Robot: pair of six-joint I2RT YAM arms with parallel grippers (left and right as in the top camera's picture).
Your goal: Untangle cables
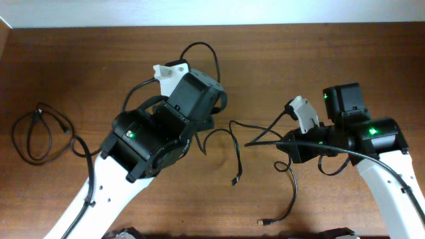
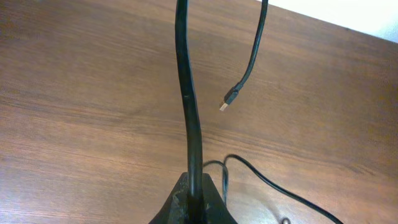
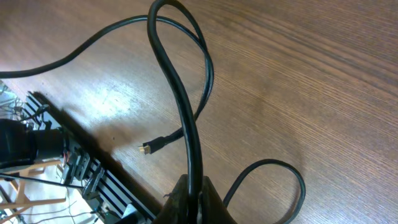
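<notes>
So the left fingers (image 2: 177, 208) are pinched tight on a cable (image 2: 186, 93), which runs straight up out of the grip and off the top of the wrist view. Just right of it another cable end comes down with a little metal-tipped plug (image 2: 230, 99). A third strand (image 2: 267, 180) lies on the table (image 2: 74, 124) at the lower right.

Same deal with the right fingers (image 3: 214, 210): they're clamped on a cable (image 3: 179, 102) that climbs out of the grip and bends over into a tight loop up top, then trails away to the left. A plug end (image 3: 146, 149) shows beside it, and a rounder loop (image 3: 273, 161) curls just right of the fingers. Can't tell whether both arms have the same cable or two different ones.

From overhead, the tangle (image 1: 238, 149) is strung between the two arms mid-table, with two loose ends trailing toward the near edge. More cable, a loose coil (image 1: 41, 114), lies at the far left and runs on under the left arm.
</notes>
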